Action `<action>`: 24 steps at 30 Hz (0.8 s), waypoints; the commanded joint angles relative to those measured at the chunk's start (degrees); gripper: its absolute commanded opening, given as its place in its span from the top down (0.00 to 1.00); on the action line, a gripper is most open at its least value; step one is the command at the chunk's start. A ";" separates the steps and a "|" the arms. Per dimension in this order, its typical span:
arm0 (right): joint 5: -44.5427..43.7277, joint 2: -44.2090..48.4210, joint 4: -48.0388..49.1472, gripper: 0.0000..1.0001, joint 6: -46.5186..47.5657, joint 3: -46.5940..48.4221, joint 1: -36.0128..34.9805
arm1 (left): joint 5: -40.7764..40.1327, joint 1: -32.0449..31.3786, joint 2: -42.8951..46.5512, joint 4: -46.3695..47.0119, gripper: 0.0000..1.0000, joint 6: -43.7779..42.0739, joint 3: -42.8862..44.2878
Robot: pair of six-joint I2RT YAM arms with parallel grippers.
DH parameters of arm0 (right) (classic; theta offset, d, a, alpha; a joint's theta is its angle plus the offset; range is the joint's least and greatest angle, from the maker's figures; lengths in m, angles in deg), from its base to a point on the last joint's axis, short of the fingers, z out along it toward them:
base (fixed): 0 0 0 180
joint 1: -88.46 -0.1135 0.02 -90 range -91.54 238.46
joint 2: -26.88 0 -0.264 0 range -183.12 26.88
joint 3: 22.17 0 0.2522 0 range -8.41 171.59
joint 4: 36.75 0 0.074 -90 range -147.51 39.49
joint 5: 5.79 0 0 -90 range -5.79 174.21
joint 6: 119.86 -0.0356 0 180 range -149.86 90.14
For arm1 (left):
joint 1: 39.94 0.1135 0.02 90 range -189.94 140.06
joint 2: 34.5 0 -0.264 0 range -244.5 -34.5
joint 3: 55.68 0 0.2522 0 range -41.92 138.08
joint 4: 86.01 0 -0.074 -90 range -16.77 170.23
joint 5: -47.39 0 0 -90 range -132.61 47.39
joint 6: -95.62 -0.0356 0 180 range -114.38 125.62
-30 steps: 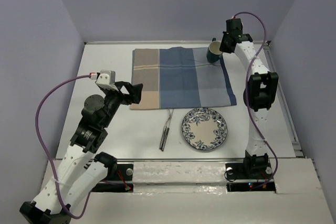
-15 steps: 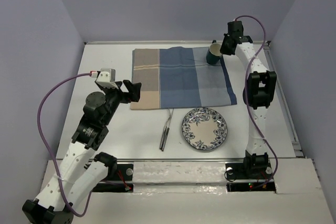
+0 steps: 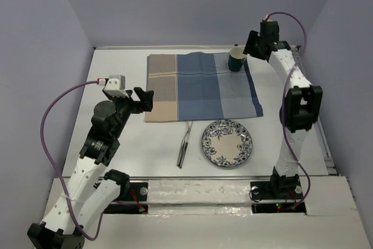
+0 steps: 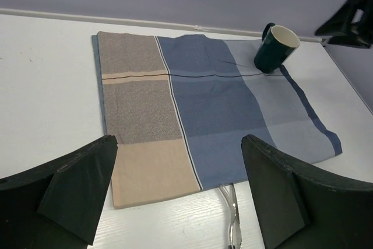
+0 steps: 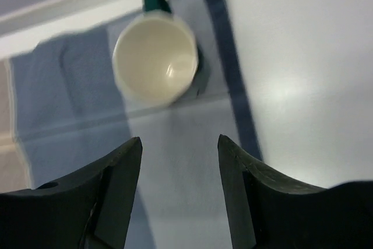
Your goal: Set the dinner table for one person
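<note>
The right gripper point(image 5: 179, 144) is hovering near the dark green mug point(image 5: 156, 56), jaws parted and empty; the mug is standing on a corner of the striped placemat point(image 3: 201, 86), upper right of the overhead view. The left gripper point(image 4: 178, 144) is hanging wide open by the placemat's left edge (well apart from the mug), and the white dinner table point(image 3: 116, 68) is filling the frame's middle, carrying a patterned plate point(image 3: 227, 143) and metal cutlery point(image 3: 184, 144) below the placemat.

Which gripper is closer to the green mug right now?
Right. The right gripper hangs open right beside the green mug, which stands on the far right corner of the placemat. The left gripper, also open, sits at its left edge, far from the mug.
</note>
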 commanded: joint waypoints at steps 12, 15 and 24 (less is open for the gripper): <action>18.25 56.27 25.83 0.40 -7.81 -67.58 -9.79 | 29.24 -8.13 -12.61 21.35 0.01 23.13 -8.69; 17.65 61.90 24.69 0.40 -7.73 -70.49 -9.79 | 19.93 -22.62 -18.32 23.19 0.08 24.02 -8.79; 17.29 71.31 19.86 0.40 -5.71 -71.37 -9.79 | 17.28 -28.28 -36.24 31.63 0.37 30.45 -11.51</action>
